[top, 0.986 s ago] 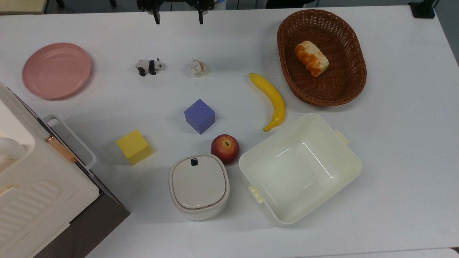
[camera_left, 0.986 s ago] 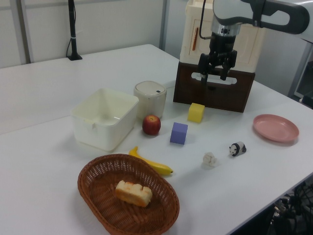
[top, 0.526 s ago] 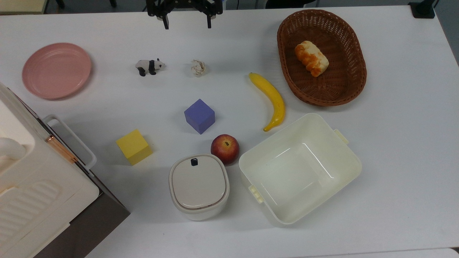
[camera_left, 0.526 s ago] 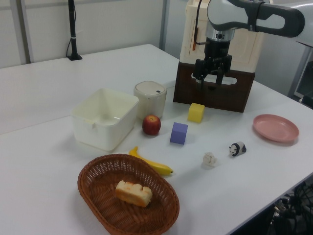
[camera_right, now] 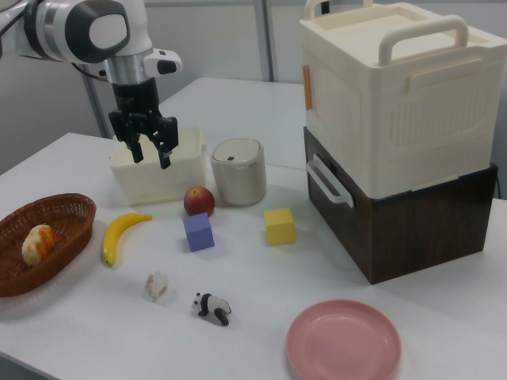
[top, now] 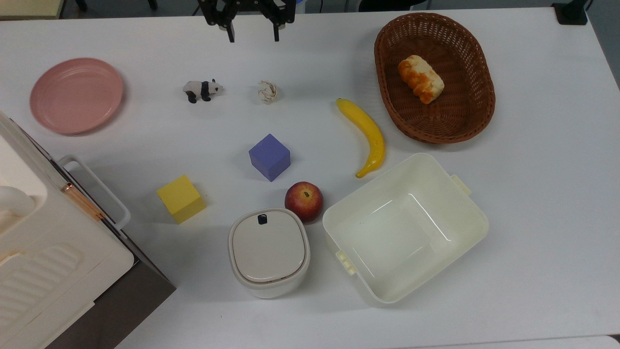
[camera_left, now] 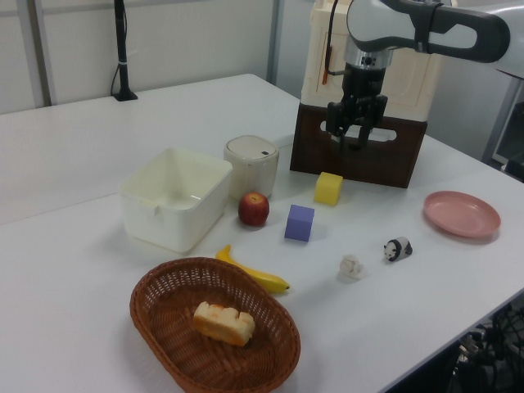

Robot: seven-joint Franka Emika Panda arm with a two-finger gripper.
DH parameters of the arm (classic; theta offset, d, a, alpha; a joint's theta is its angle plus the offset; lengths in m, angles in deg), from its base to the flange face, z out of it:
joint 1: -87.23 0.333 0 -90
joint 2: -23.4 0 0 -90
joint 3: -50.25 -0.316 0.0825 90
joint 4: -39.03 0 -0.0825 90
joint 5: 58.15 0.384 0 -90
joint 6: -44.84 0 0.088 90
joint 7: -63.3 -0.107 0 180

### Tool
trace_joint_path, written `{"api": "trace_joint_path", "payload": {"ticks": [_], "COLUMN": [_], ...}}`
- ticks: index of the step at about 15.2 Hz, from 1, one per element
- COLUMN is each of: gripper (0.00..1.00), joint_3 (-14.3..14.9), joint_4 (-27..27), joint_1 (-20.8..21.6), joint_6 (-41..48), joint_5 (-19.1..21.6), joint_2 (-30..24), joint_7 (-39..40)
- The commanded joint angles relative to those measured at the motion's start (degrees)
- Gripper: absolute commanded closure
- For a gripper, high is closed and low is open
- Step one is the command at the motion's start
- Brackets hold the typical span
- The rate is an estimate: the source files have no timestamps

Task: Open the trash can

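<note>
White tabletop (top: 533, 194) holds a scatter of small things, seen from three cameras. The trash can (top: 269, 252), a small cream bin with rounded corners, stands near the bottom middle of the top view. Its flat grey-white lid is down, and a small dark button (top: 262, 219) sits at the lid's edge on the side nearest the apple. A red apple (top: 303, 201) sits just beside the trash can, and a larger cream tub (top: 406, 228) with no lid stands on the top view's right of both.

A purple cube (top: 270, 156) lies above the apple in the top view, with a yellow cube (top: 180, 198) to the top view's left of it. A banana (top: 365, 135) lies between the purple cube and a brown wicker basket (top: 479, 111), which holds a piece of bread (top: 420, 78). A toy panda (top: 202, 89) and a small crumpled pale ball (top: 267, 91) lie near the top edge of the top view. A pink plate (top: 76, 95) rests at the top view's left, above a big white box with handles (camera_right: 388, 87) that sits on a dark wooden base (camera_right: 412, 229).

The robot's gripper (top: 253, 34) hangs in the air at the top edge of the top view, well apart from the trash can. Its two fingers point downward and are spread, with nothing between them. In the right view it hangs in front of the tub.
</note>
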Motion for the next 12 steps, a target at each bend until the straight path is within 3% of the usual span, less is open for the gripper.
{"api": "trace_joint_path", "payload": {"ticks": [1,5,8,12], "gripper": [1.00,1.00,1.00,1.00], "joint_3": [0.25,0.33,0.25,0.25], "joint_4": [1.48,1.39,1.48,0.78], "joint_1": [0.35,0.26,0.17,0.17], "joint_6": [-1.67,-2.54,-10.34,-21.85], "joint_5": [0.09,0.09,0.79,0.71], "joint_2": [-0.94,-0.77,0.71,4.67], "joint_7": [0.38,0.38,-0.15,-6.73]}}
